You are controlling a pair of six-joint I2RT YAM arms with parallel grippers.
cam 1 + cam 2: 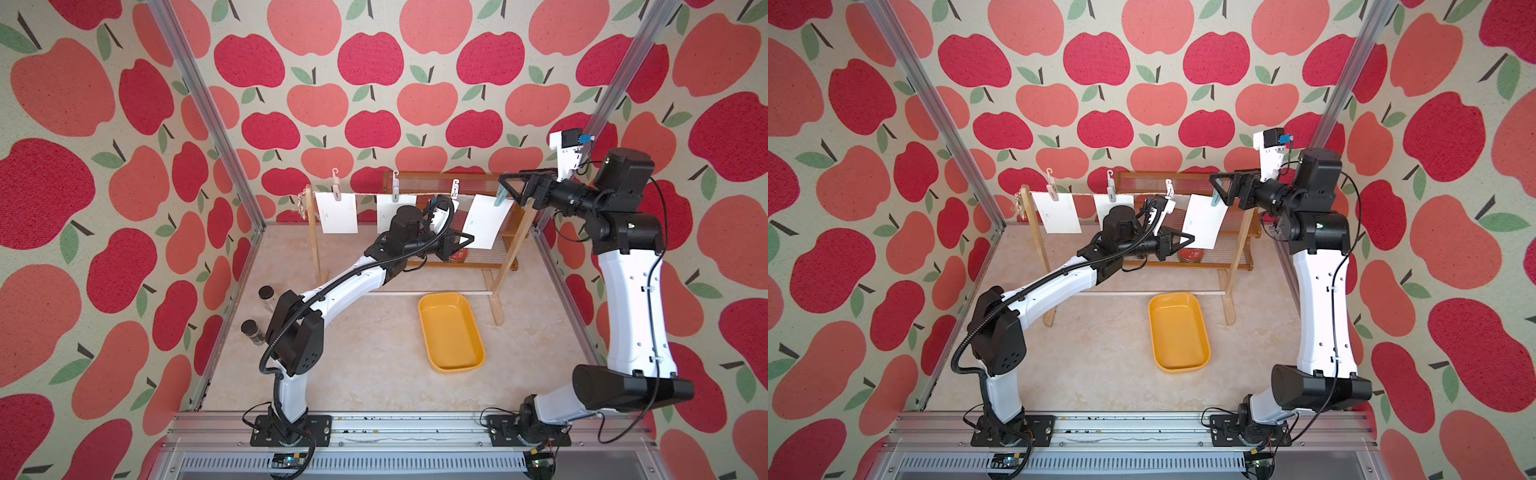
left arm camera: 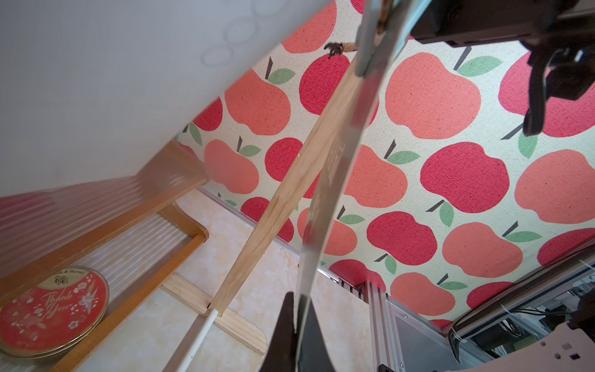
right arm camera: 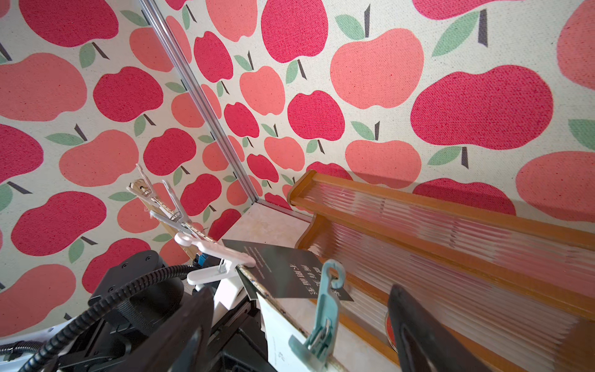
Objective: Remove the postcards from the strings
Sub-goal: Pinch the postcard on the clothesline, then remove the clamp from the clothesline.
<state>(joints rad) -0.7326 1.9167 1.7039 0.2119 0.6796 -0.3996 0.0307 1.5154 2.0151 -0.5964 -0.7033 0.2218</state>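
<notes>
A yellow tray (image 1: 422, 328) lies nearest on the tabletop, in front of the rack. Beyond it, the left gripper (image 1: 468, 241) is clamped on the lower corner of the right-end postcard (image 1: 486, 220). In the left wrist view this card runs edge-on up from between the black fingers (image 2: 283, 335). The left arm reaches low and forward, its forearm sloping up and its wrist below the string (image 1: 419, 195).

The right-end postcard hangs tilted, its lower end swung toward the left gripper. It is white with a tiny dark mark. A teal clothespin (image 1: 500, 196) pins its top edge to the string.

The right gripper (image 1: 506, 190) stands with its jaws wide apart on either side of that clothespin. In the right wrist view the pin sits in the gap, apart from both fingers (image 3: 418, 331). The right arm rises tall from its base, its wrist turned in level at string height.

Along the string hang the third postcard (image 3: 283, 270), showing a dark back with pale lettering, the second postcard (image 1: 384, 218), partly hidden by the left arm, and the far-left postcard (image 1: 336, 214). Behind stands a wooden shelf (image 1: 490, 178).
</notes>
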